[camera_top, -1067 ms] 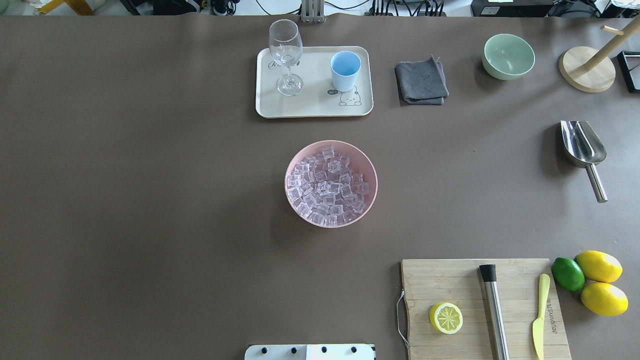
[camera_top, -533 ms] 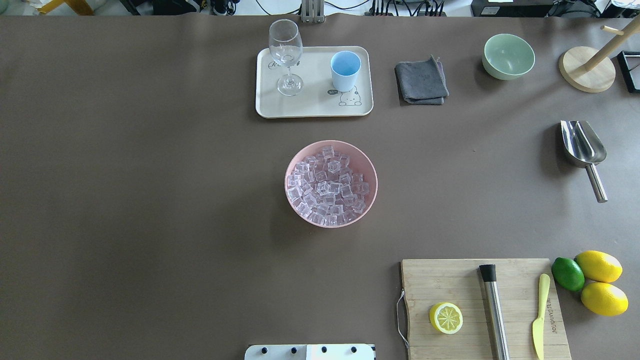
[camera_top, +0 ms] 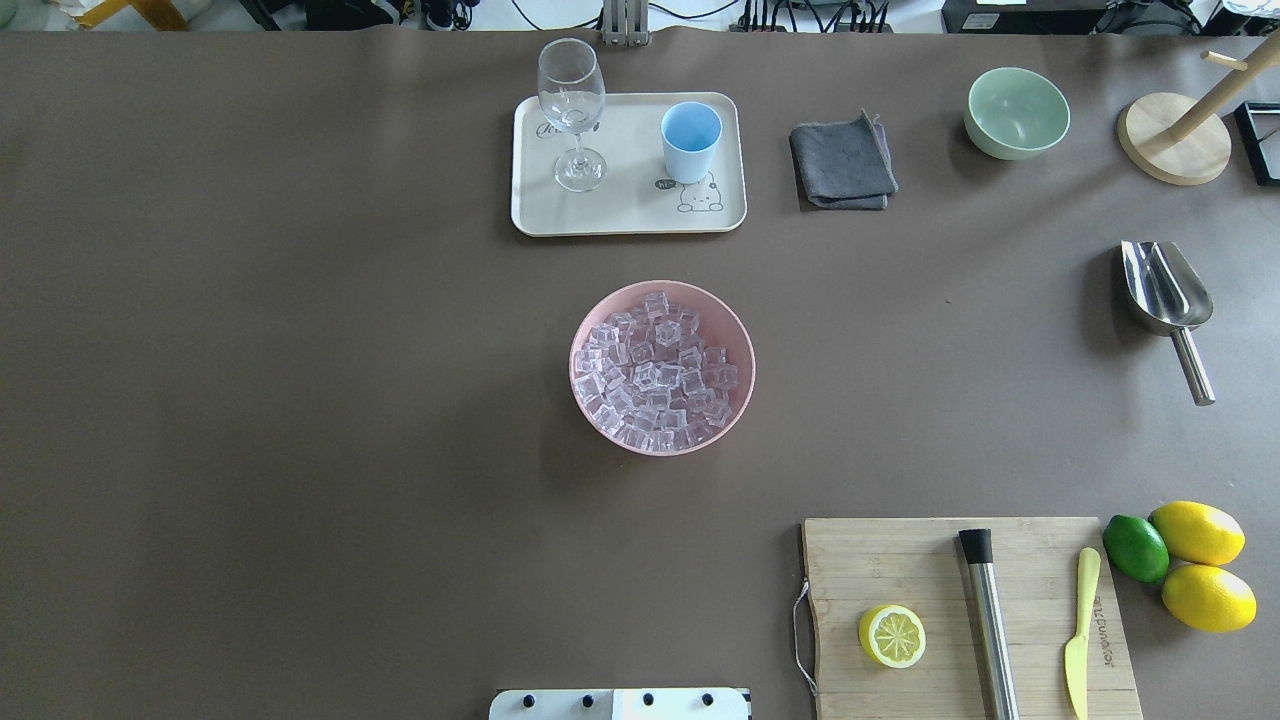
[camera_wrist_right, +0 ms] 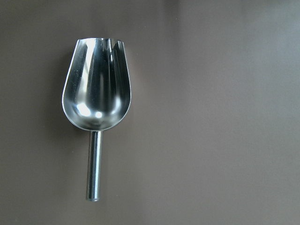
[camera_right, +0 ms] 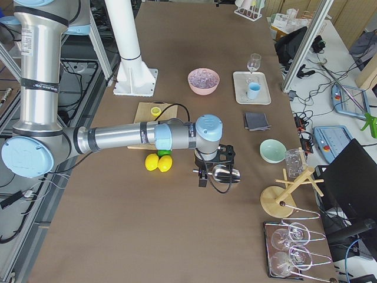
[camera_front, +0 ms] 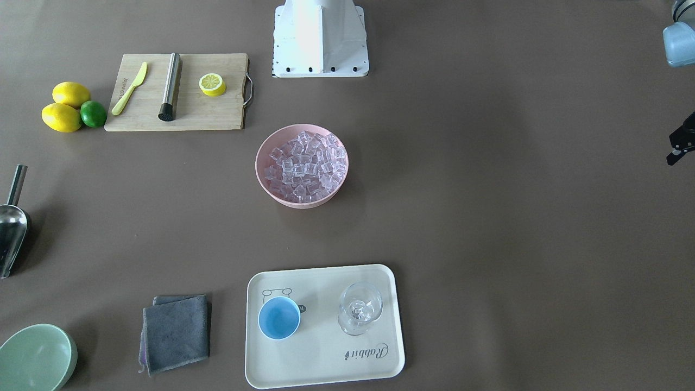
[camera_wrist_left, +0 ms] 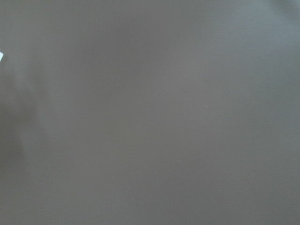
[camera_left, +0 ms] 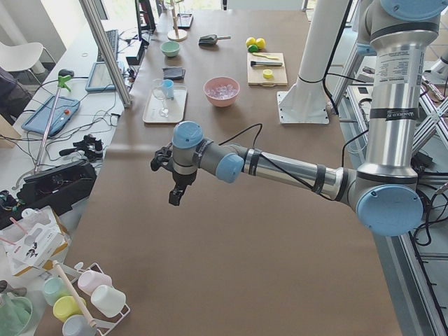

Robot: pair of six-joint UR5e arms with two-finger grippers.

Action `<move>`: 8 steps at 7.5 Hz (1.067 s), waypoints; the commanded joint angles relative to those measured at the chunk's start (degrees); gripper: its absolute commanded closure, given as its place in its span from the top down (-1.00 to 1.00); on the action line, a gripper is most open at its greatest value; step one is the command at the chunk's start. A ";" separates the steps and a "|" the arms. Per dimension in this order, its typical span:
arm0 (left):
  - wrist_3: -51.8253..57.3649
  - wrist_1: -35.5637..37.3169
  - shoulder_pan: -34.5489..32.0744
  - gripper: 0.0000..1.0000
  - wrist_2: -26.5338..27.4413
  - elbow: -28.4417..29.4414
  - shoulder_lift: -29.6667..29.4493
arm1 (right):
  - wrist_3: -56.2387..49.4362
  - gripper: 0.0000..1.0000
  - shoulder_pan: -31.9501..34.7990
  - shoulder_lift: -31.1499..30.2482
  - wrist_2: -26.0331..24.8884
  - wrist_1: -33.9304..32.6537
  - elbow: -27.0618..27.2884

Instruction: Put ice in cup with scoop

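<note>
R gripper (camera_right: 202,175) is poised above the scoop (camera_wrist_right: 96,101), which lies loose on the table at the robot's far right, trough up, handle twd the robot. That looks like a line-up for a handle grab, tho the wrist cam shows no fingers, so can't tell if the jaws are spread or closed. L gripper (camera_left: 176,196) hangs over bare table well apart from everything, prob. parked out of the way, jaws likewise can't tell. Ice (camera_top: 655,375) sits heaped in the pink bowl (camera_top: 720,315) mid-table, w/ the cup (camera_top: 690,140) upright & empty on the tray (camera_top: 630,215) just beyond, so the carry should be short.
</note>
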 commanded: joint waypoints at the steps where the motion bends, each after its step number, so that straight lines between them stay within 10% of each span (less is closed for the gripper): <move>1: -0.09 -0.13 9.35 0.98 -0.19 -7.44 -2.46 | 23.68 0.99 -10.45 -1.77 -3.79 15.31 0.10; 3: -0.09 -0.22 13.84 0.98 -0.19 -7.81 -8.60 | 36.28 0.99 -19.11 -5.01 -10.92 32.03 -2.95; 8: 8.86 -0.83 27.81 0.98 6.46 -11.68 -15.04 | 43.94 0.79 -25.90 -4.58 -18.59 45.07 -10.34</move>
